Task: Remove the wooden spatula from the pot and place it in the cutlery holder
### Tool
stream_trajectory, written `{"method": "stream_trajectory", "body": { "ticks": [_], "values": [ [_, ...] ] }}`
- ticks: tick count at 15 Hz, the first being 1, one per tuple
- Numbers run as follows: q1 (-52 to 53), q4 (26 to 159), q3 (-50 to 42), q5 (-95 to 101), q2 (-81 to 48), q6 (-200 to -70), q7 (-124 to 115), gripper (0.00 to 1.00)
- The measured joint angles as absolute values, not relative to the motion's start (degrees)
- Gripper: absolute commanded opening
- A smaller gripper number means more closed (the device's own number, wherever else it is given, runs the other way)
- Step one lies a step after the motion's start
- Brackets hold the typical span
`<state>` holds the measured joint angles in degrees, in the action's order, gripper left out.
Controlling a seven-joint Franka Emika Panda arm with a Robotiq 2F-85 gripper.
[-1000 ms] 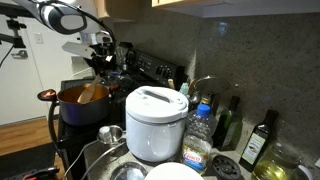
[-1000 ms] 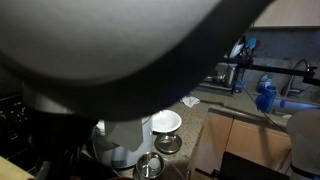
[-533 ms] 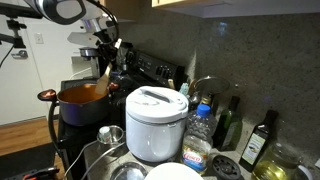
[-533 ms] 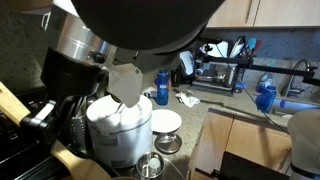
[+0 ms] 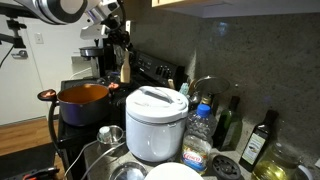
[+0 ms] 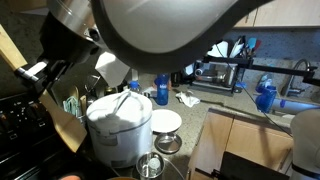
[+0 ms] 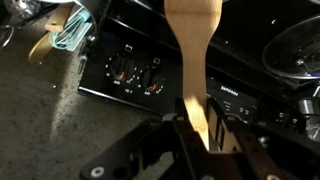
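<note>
Gripper [image 7: 205,128] is clamping the wooden spatula [image 7: 192,45] by its handle, with the jaws drawn in tight against the wood on both sides and no gap showing between them and the handle. In the wrist view the spatula is running straight out from the gripper, its flat blade sitting at the far end and crossing over the stove's control panel [image 7: 140,75] with its row of knobs. Off to one side, beyond the panel, a cluster of pale and teal utensils [image 7: 58,30] is showing, though the container around them is too unclear to make out. In an exterior view the gripper [image 5: 118,30] is hanging high near the cupboards, and the spatula [image 5: 124,68] is dangling below it, nearly upright and touching nothing but the jaws. The pot [image 5: 80,112] is sitting lower down and to the side of the gripper, well clear of the spatula's lower end, with its orange-brown inside open to view. A white rice cooker [image 5: 155,122] is standing on the opposite side of the gripper from the pot, closer to the camera. In an exterior view the arm is filling the upper middle of the picture; the spatula [image 6: 10,45] is slanting past the dark gripper [image 6: 42,72], with the rice cooker [image 6: 120,130] just beside and below it.
</note>
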<state>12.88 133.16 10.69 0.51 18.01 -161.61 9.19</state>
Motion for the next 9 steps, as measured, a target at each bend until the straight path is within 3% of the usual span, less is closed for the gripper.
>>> {"method": "stream_trajectory", "body": {
  "ticks": [9],
  "values": [
    [-6.2,135.86,24.56,25.8,16.88,-175.72,-7.69,0.07]
  ]
}}
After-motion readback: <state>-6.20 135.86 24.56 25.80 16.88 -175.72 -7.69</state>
